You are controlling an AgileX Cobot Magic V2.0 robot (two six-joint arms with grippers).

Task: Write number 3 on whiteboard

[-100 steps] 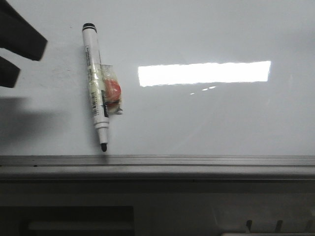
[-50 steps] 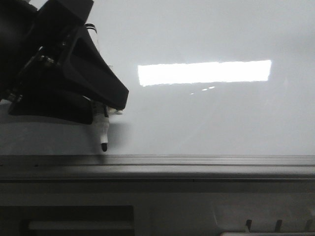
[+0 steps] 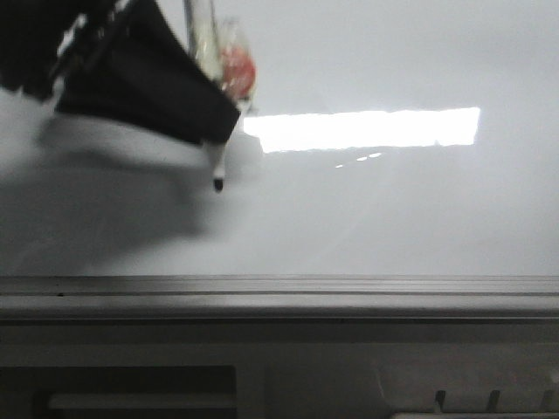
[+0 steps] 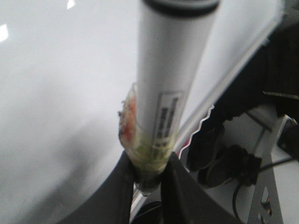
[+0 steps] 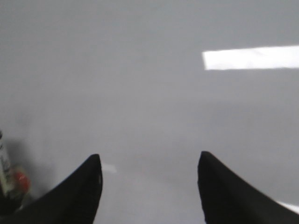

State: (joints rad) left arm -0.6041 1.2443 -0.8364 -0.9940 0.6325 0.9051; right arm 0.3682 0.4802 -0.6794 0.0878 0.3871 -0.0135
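The whiteboard (image 3: 393,218) is a glossy pale board filling most of the front view, and no number 3 shows on it. My left gripper (image 3: 212,131) is shut on a white marker (image 3: 203,35) with a red lump taped to its side (image 3: 238,68). The marker's black tip (image 3: 217,183) points down over the board's left part. In the left wrist view the black fingers (image 4: 122,191) clamp the marker (image 4: 170,84) near its tip end. My right gripper (image 5: 149,158) is open and empty over bare board, with the marker (image 5: 5,170) at that view's edge.
A grey metal rail (image 3: 279,292) edges the board's near side, with a dark shelf below it. A bright rectangular light glare (image 3: 367,129) lies on the board. Beyond the board's edge the left wrist view shows cables and dark gear (image 4: 233,163).
My left gripper came in over the lying marker, shut on it and carried it away from the rail, up and right in the front view. Its shadow now spreads over the board's left.
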